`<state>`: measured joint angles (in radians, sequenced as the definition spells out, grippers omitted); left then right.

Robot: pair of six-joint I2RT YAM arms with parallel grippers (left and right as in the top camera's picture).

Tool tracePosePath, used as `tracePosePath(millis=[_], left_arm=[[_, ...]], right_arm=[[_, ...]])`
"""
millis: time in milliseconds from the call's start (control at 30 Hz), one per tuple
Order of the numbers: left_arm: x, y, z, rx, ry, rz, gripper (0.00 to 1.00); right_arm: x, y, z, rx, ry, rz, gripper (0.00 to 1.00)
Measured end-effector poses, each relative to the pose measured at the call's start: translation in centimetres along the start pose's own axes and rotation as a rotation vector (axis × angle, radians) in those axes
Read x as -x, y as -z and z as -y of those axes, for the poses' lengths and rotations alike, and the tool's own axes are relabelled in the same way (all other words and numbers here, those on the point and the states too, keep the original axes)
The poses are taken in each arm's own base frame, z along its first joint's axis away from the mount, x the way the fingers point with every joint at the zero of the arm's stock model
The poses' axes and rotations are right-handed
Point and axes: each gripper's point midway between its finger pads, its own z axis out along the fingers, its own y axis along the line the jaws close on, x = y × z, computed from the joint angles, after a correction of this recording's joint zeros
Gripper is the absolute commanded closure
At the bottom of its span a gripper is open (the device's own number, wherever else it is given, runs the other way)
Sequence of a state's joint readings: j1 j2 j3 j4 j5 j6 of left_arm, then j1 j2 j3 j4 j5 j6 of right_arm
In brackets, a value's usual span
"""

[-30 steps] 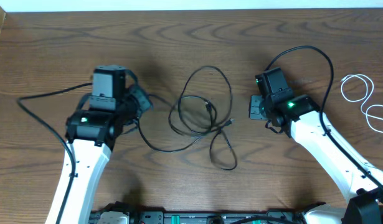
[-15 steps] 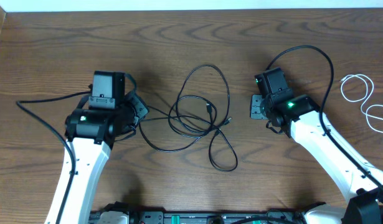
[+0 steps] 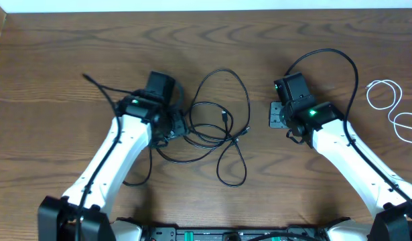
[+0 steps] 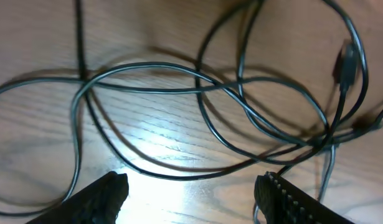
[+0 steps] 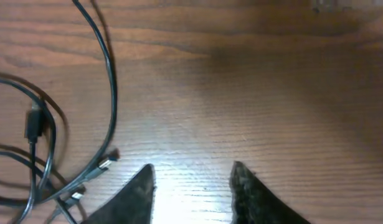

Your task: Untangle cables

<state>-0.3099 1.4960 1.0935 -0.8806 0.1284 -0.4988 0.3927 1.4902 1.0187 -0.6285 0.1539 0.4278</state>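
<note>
While black cables (image 3: 227,138) lie tangled, left claw (image 4: 191,183) gaping just above

Left gripper (image 4: 191,185) and right gripper (image 5: 192,171) hover, fingers (image 5: 136,194) apart.

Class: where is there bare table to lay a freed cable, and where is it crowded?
Bare: the far strip of table beyond the black cables, and the near patch between their lowest loop and the right arm. Crowded: the centre, where they tangle by the left hand, and the right edge, by the white cable.
</note>
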Motion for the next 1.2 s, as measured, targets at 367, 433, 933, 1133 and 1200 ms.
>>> tracePosePath(millis=[367,433,933,1133,1200], left_arm=[[2.3,-0.8,2.7,-0.066,-0.119,0.097,0.26],[2.9,-0.7,3.1,-0.08,-0.123,0.122,0.23],[6.6,0.1,2.9,-0.027,-0.117,0.296,0.22],[6.9,0.0,2.1,0.015,-0.111,0.318,0.22],[6.8,-0.3,1.7,0.031,-0.11,0.32,0.22]], right_arm=[[0.0,-1.5,-4.2,0.22,0.091,-0.031,0.45],[-0.4,-2.2,-5.0,0.258,0.083,-0.056,0.43],[-2.4,-7.5,-10.3,0.445,-0.052,-0.174,0.46],[-6.0,-8.2,-11.3,0.476,-0.108,-0.34,0.64],[-7.2,-7.7,-11.6,0.49,-0.115,-0.398,0.64]])
